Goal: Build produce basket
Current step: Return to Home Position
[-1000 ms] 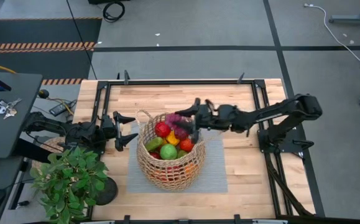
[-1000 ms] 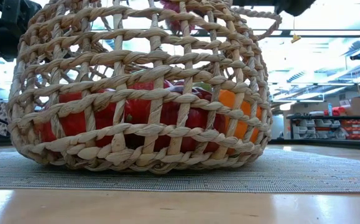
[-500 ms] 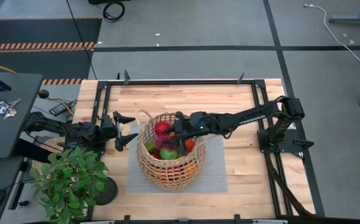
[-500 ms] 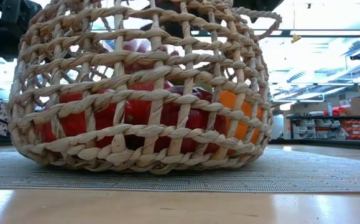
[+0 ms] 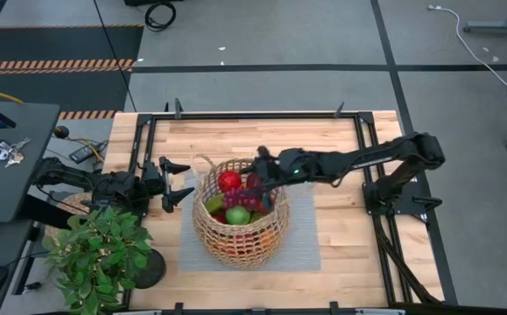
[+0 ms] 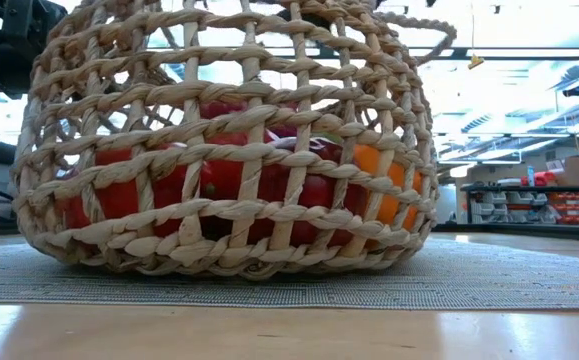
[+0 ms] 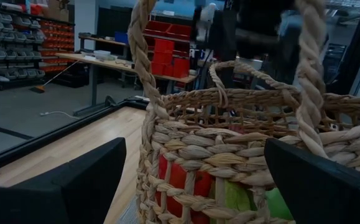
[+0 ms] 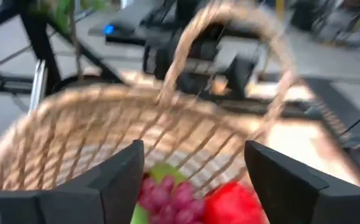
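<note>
The tan wicker basket [image 5: 206,229] stands on a grey mat [image 5: 302,234] at mid table; it fills the low view [image 6: 229,150]. In it lie a red apple [image 5: 228,181], purple grapes [image 5: 244,199], a green apple [image 5: 237,214] and other red and orange produce [image 6: 369,165]. My right gripper [image 5: 260,172] is open and empty above the basket's opening; its wrist view [image 8: 195,168] looks down on the grapes [image 8: 167,194] and red apple [image 8: 232,202]. My left gripper [image 5: 183,184] is open, just left of the basket [image 7: 229,155], touching nothing.
A potted green plant [image 5: 104,254] stands at the table's near left corner, close in front of my left arm. A black frame rail [image 5: 262,115] runs around the tabletop. Bare wood lies to the right of the mat [image 5: 341,227] and at the far side.
My right gripper carried the purple grapes from the basket's far right rim down into the basket, then drew back up and toward the table's right without them. The grapes now lie on top of the other produce. My left arm kept still.
</note>
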Controlling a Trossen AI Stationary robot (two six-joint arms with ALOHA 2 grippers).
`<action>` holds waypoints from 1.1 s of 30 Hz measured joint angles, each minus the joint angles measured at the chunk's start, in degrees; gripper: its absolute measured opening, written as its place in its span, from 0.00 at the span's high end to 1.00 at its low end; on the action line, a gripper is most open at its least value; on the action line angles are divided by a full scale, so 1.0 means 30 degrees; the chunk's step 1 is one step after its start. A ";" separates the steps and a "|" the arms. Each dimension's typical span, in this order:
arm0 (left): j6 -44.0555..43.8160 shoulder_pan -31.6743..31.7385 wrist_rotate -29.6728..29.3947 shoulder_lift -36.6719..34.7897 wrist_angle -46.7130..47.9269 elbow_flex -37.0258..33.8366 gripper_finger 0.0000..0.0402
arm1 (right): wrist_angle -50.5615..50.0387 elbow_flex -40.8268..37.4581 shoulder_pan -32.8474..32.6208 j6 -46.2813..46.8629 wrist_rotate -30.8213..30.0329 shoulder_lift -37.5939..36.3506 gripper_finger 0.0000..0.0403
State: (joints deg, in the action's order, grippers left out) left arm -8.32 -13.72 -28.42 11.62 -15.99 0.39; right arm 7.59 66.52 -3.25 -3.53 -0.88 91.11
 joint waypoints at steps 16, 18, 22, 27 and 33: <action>0.0007 -0.0002 -0.0002 -0.0002 0.0000 0.0000 0.03 | -0.2504 -0.2856 -0.3328 -0.1349 -0.5946 -0.8275 0.30; 0.0000 -0.0003 -0.0001 -0.0004 0.0000 -0.0002 0.03 | -0.1586 -0.4214 -0.3828 -0.1216 -0.6363 -0.9329 0.30; 0.0000 -0.0003 -0.0005 -0.0007 0.0000 0.0004 0.03 | 0.0384 -0.7118 -0.4462 -0.0748 -0.6215 -1.1495 0.30; 0.0007 -0.0004 -0.0001 0.0000 -0.0003 0.0000 0.03 | 0.2696 -1.1165 -0.4499 -0.0275 -0.5438 -1.5030 0.30; 0.0000 -0.0005 -0.0001 -0.0007 0.0000 0.0002 0.03 | 0.6018 -1.6103 -0.3891 0.1415 -0.3819 -1.8151 0.30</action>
State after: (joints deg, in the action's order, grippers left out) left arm -8.32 -13.73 -28.42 11.60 -15.99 0.40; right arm 25.64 18.21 -14.92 0.72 -12.34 36.65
